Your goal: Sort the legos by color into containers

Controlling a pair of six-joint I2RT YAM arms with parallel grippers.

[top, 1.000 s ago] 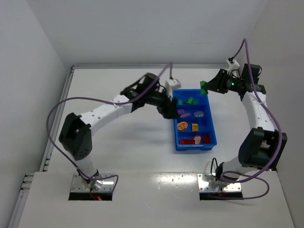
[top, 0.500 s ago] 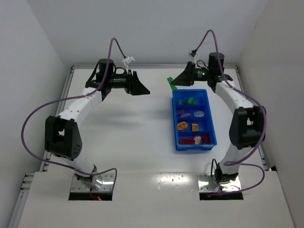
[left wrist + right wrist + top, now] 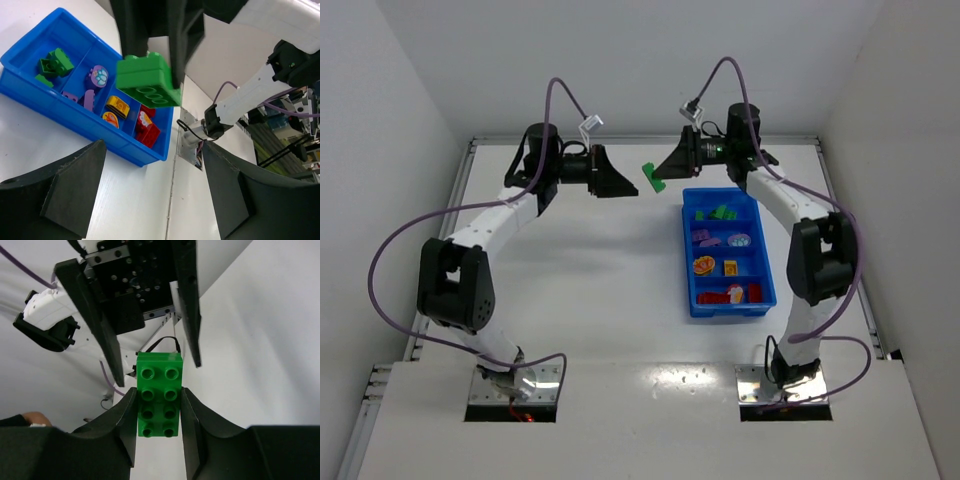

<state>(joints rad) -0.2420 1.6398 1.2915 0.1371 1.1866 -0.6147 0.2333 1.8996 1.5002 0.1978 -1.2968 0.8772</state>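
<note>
Nearest the arm bases, the blue tray (image 3: 732, 309) holds red bricks (image 3: 740, 293) in its near compartment and green ones (image 3: 720, 213) in its far one. Beyond its far left corner the right gripper (image 3: 662, 172) clamps a green brick (image 3: 651, 175) in the air. The left gripper (image 3: 620, 178) faces it, jaws apart and empty. I'd guess a handover, then a drop among the greens. A second ago the left gripper was at the tray, and the brick hung over its far edge.
</note>
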